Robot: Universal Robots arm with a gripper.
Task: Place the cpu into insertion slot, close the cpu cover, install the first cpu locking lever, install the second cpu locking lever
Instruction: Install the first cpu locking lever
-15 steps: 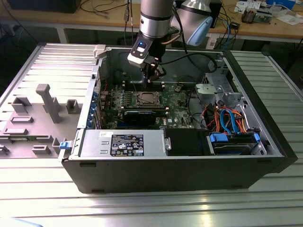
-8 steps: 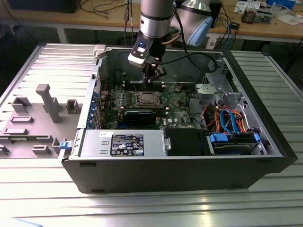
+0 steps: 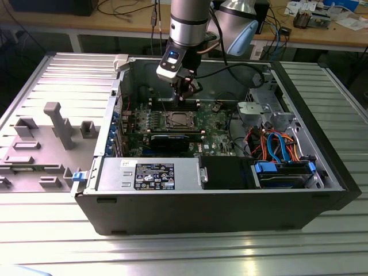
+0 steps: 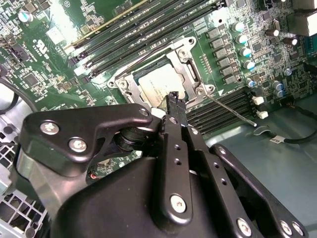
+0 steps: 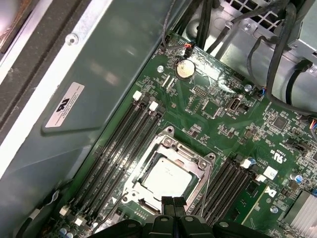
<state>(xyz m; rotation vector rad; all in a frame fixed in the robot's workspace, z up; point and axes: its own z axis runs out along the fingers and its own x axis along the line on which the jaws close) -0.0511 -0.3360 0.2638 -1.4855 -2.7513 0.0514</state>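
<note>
One computer case (image 3: 230, 213) is lying on its side, open, on the ribbed metal bench (image 3: 184, 253). A grey plastic fixture (image 3: 57, 123) is standing on the bench at the exterior view's left. A wooden desk (image 3: 322, 34) strewn with cables is running along the back of the room. Inside the case I am seeing the grey power-supply box (image 3: 152, 172) along the near wall and the green motherboard (image 5: 218, 109) behind it.

The arm is reaching down into the case from above. The gripper (image 3: 187, 92) is hanging over the board, just above the insertion slot (image 3: 177, 121). In both wrist views the jaws are sitting pressed together, and I am seeing nothing between them. The gripper's tip (image 5: 173, 202) is hovering at the edge of the socket frame; I cannot tell whether it is touching the metal.

The cpu (image 5: 166, 176) is lying flat in the insertion slot. Its silver top is showing through the window of the cpu cover (image 5: 181, 148), which is lying down over it. Long black memory slots (image 5: 119, 144) are flanking the socket on both sides.

In the second wrist view the gripper (image 4: 174, 99) is sitting near a corner of the cpu cover (image 4: 190, 74). A thin locking lever (image 4: 233, 111) is running out from the next corner across the memory slots. It is not latched.
</note>
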